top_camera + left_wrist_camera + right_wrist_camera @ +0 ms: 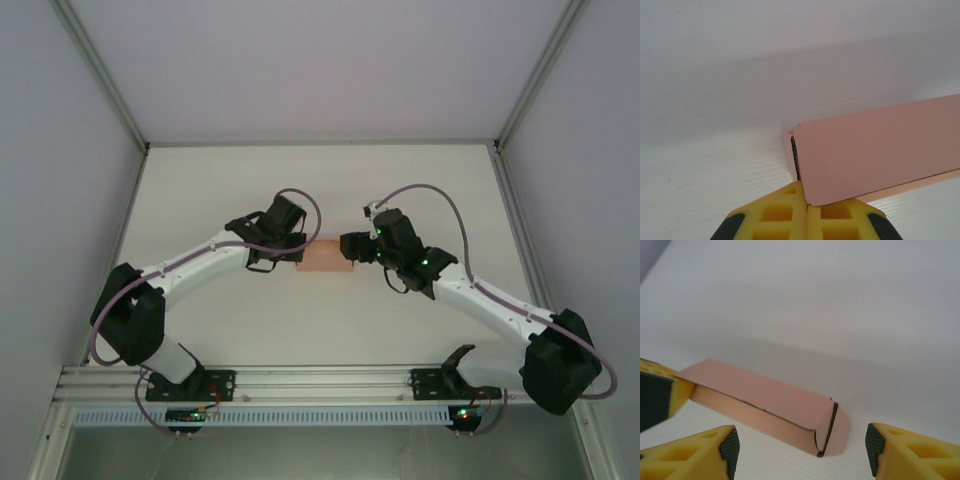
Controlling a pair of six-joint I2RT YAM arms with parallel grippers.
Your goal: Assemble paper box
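Left pincer [806, 212]: clenched, pads pinching the bottom corner of the paper box [875, 150] at its left end. Right pincer [801, 447]: released, jaws wide apart, one on either side of the box's right end. As far as I can see it touches nothing.

Box sits near the middle of the desk [300, 190], long axis left-right, between my two pincers and well away from every edge.

Progress, my read: mostly done. It's a closed, low, long box with the top panel down and the walls up. What's left is the end seams:
- Right end: dark slit along the end flap, and the flap leans out a little.
- Left end: similar dark gap just beside my pads.

Both probably want pressing home. Can't tell whether the tabs are locked inside.

Around: frame rail [330, 378] along the desk's near edge, carrying both arm bases, and enclosure walls at the sides and far edge.

In the way: only me. The pincers are near each other across a short box. A push from the right would load against the left grip, so I'd expect thin card to buckle if it's rushed.
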